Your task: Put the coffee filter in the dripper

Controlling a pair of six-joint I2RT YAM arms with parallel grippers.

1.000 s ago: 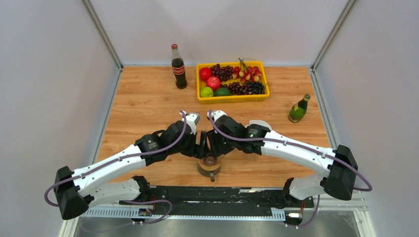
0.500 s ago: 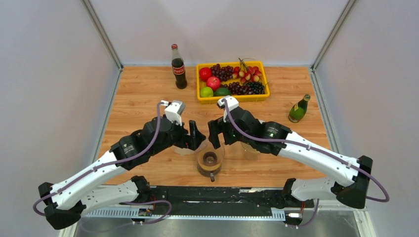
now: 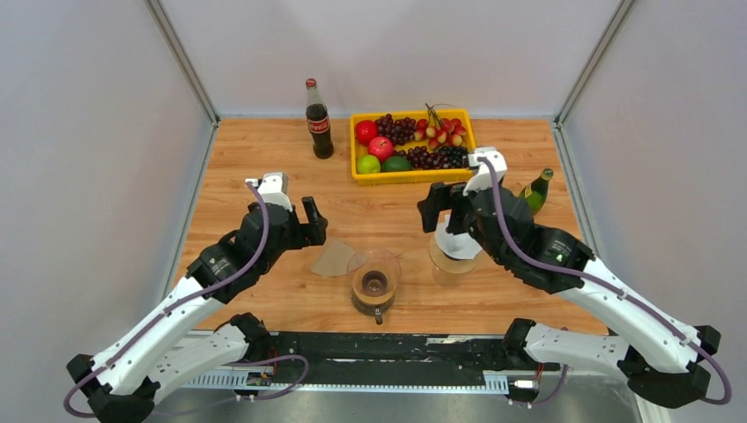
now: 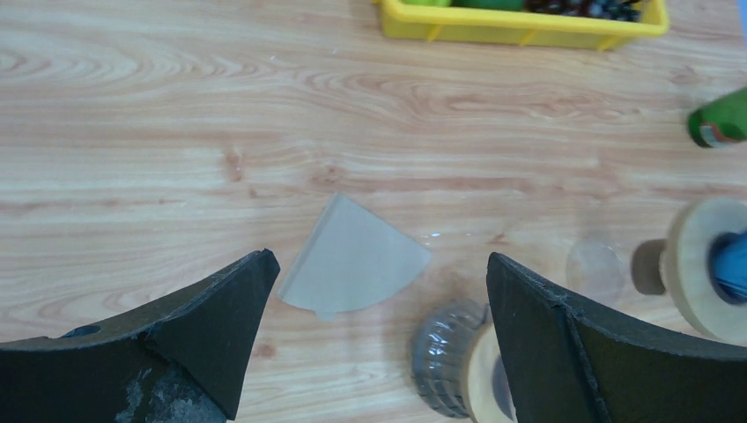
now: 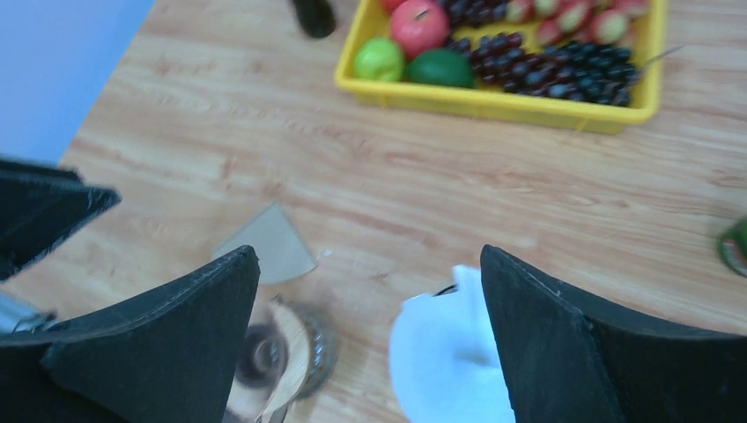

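Grippers, two of them, left (image 4: 379, 258) and right (image 5: 367, 251), both gape wide and hold nothing, while one coffee filter (image 4: 352, 264) lies flat below the left one, just beside one dripper (image 3: 373, 282) seen whole only from the top.

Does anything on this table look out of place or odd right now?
The brown paper filter lies flat on the table just left of the glass dripper, not inside it. Nothing looks spilled or broken.

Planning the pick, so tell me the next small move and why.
Probably lower the left gripper onto the coffee filter and pinch its edge: the filter lies flat on the table, framed between the open, empty fingers in the left wrist view.
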